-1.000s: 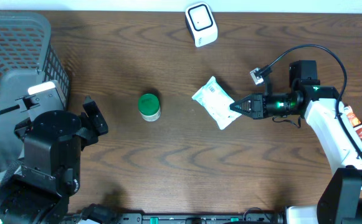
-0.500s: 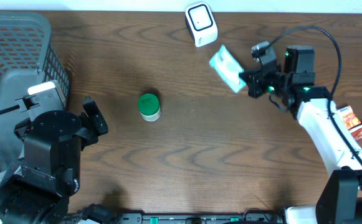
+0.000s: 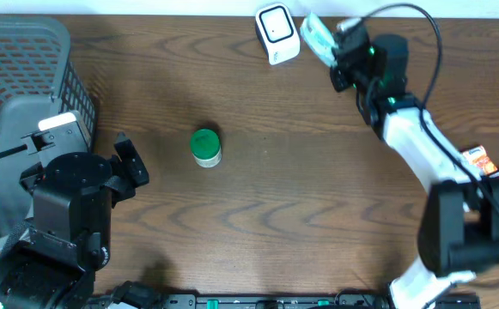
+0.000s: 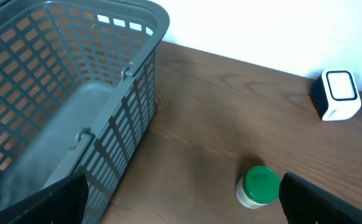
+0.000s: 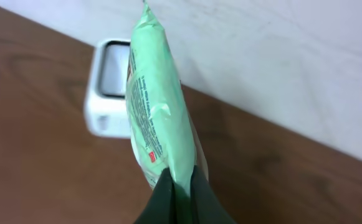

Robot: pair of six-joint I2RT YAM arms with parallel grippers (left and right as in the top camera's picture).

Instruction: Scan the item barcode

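A second ago the pale green pouch (image 3: pixel 315 34) was held above the bench, right of centre, with the right gripper (image 3: pixel 333 53) at its edge. Now that gripper has moved it to the upper right of the overhead frame, just right of the white scanner (image 3: pixel 276 33). The jaws are pressed together on the pouch's lower edge. From the wrist it shows edge-on, its printed face turned toward the scanner behind it.

The pickup looks done and the presenting is under way. I cannot tell where the barcode sits, so a turn of the wrist may still be needed.

The left gripper (image 3: pixel 131 161) has not moved: at lower left beside the grey basket (image 3: pixel 26 51), jaws spread and empty. The green-capped jar (image 3: pixel 204 146) sits untouched.
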